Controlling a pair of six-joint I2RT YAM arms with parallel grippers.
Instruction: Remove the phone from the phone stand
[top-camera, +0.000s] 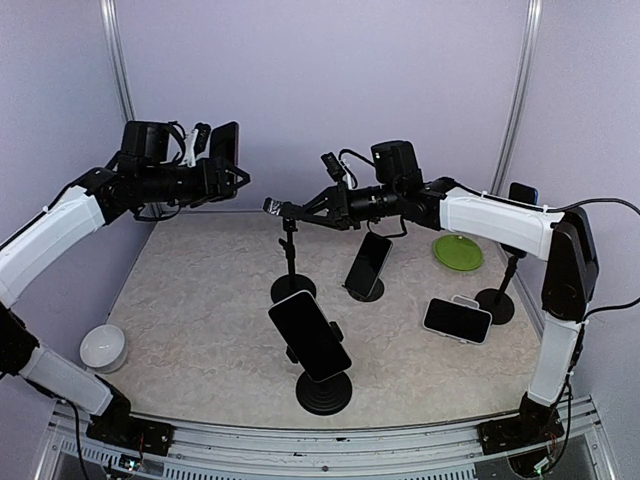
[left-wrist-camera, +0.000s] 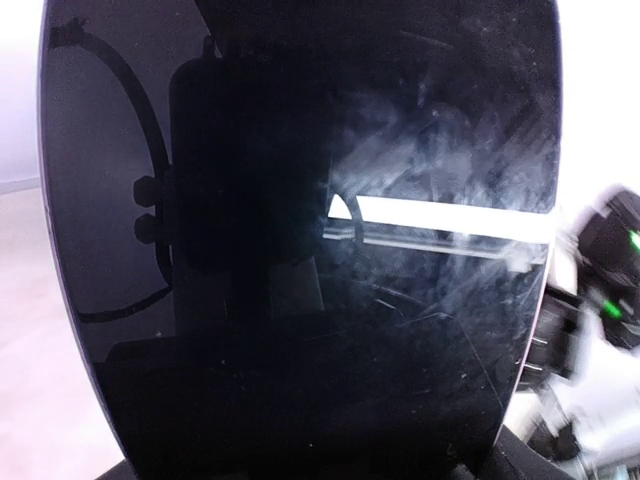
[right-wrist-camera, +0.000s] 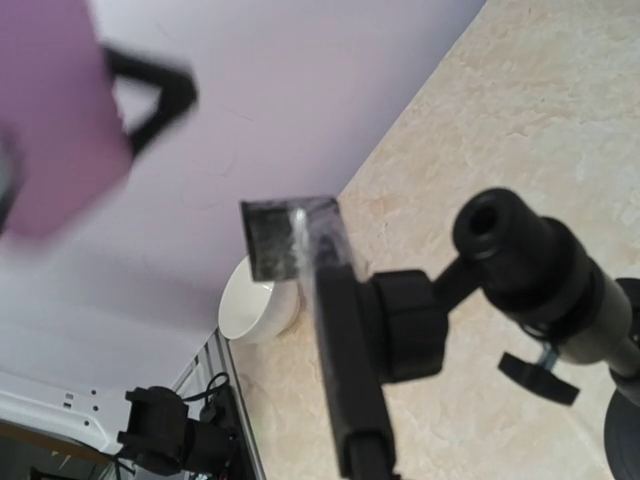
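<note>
Top view: the left claw (top-camera: 222, 162) is clamped on the phone (top-camera: 226, 142), held high at upper left, well clear of the phone stand (top-camera: 289, 250) mid-worktop (top-camera: 200, 290). The right claw (top-camera: 300, 210) is closed on that stand's head.

Left wrist view: the phone's (left-wrist-camera: 300, 240) dark screen fills the frame.

Right wrist view: the bare phone stand (right-wrist-camera: 400, 320) lies at centre.

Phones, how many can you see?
5: held phone raised at left, front phone and middle phone on stands, sideways phone at right, back phone half hidden behind the right arm.
</note>
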